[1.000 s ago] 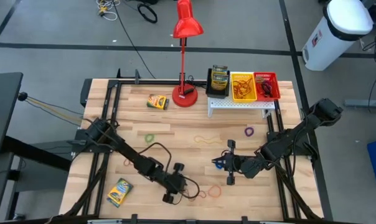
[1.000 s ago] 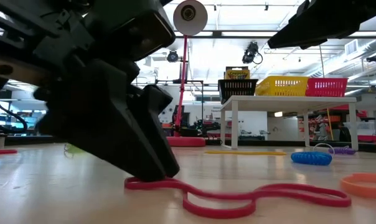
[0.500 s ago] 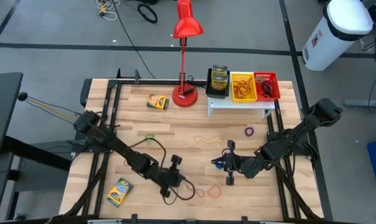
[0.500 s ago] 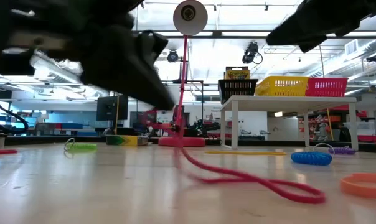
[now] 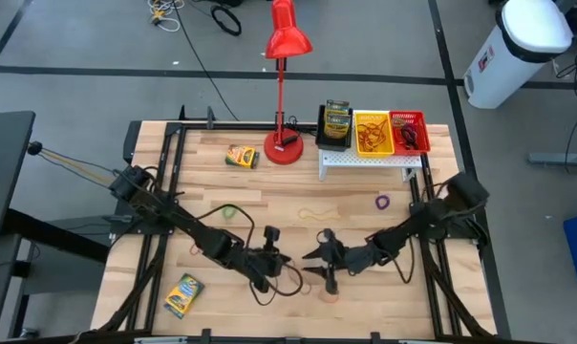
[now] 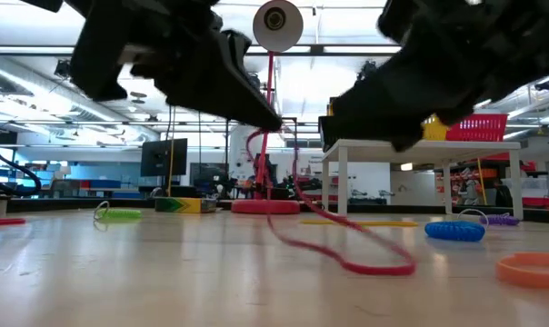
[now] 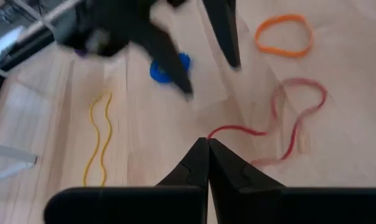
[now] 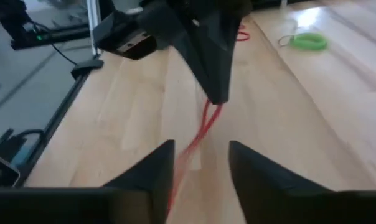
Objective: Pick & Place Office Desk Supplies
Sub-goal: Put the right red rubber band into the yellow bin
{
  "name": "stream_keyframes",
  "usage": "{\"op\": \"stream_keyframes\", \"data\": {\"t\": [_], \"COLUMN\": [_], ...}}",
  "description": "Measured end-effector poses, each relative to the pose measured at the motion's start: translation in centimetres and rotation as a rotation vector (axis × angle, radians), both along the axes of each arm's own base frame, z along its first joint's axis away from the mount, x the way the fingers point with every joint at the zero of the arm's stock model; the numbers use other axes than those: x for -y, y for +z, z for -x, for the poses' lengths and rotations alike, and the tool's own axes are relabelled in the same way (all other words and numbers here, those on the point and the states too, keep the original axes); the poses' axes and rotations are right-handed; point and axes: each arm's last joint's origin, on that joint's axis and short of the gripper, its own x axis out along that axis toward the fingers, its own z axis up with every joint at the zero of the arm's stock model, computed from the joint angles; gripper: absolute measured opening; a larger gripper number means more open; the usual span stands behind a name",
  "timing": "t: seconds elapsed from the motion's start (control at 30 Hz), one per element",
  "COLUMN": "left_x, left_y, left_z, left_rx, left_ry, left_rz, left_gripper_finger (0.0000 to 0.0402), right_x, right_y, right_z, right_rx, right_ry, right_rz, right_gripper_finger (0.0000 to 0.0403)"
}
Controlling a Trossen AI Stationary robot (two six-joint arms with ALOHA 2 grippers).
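A thin red rubber band [image 6: 347, 254] hangs from my left gripper [image 7: 208, 144], which is shut on it above the table's near middle [image 5: 281, 268]. My right gripper [image 8: 200, 168] stands open just right of it [image 5: 321, 260], facing the left gripper. The band's hanging stretch [image 8: 197, 140] runs down just left of the right gripper's fingertips; whether they touch it I cannot tell. An orange band [image 5: 329, 293], a tan band [image 5: 315, 214], a green band [image 5: 229, 211] and a purple band [image 5: 381, 202] lie flat on the table. A blue band [image 7: 166, 68] lies under the right gripper. My left gripper pinches one end of the red band's loop [image 7: 214, 132] between its two fingertips. The fingers slant down from the table's left. That end is lifted clear, and the band trails down, slack, to its other end [image 6: 384, 268], which lies on the table.
Two crayon boxes lie at the near left [image 5: 183, 294] and far middle [image 5: 241, 157]. Black [image 5: 336, 124], yellow [image 5: 373, 134] and red [image 5: 409, 132] bins stand on a white shelf [image 5: 370, 160] at the far right, beside a red desk lamp [image 5: 284, 96].
My left gripper has risen from the table with one end of the red band, which lay flat and now hangs from it while its other end stays down. My right gripper has gone down and toward the table's left, up to the left gripper.
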Motion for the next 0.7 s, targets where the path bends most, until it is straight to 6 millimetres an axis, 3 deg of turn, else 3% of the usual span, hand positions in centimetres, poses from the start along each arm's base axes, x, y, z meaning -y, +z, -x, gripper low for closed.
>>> {"op": "stream_keyframes", "data": {"t": [0.2, 0.43, 0.57, 0.7], "left_x": [-0.2, -0.6, -0.7, -0.4], "left_y": [0.3, 0.5, 0.6, 0.6], "left_z": [-0.4, -0.7, -0.7, -0.4], "left_rx": [0.031, 0.048, 0.067, 0.081], "left_ry": [0.004, 0.011, 0.043, 0.091], "left_rz": [0.001, -0.004, -0.013, -0.050], "left_gripper_finger": [0.0006, 0.0005, 0.0010, 0.0034], "right_x": [0.9, 0.2, 0.0, 0.0], "right_y": [-1.8, -2.8, -2.9, -2.9], "right_z": [-1.5, -4.0, -4.8, -4.7], "right_rx": [0.010, 0.023, 0.034, 0.048], "right_ry": [0.003, 0.092, 0.081, 0.039], "right_rz": [-0.083, -0.112, -0.085, -0.024], "right_gripper_finger": [0.0233, 0.0238, 0.0181, 0.0053]}}
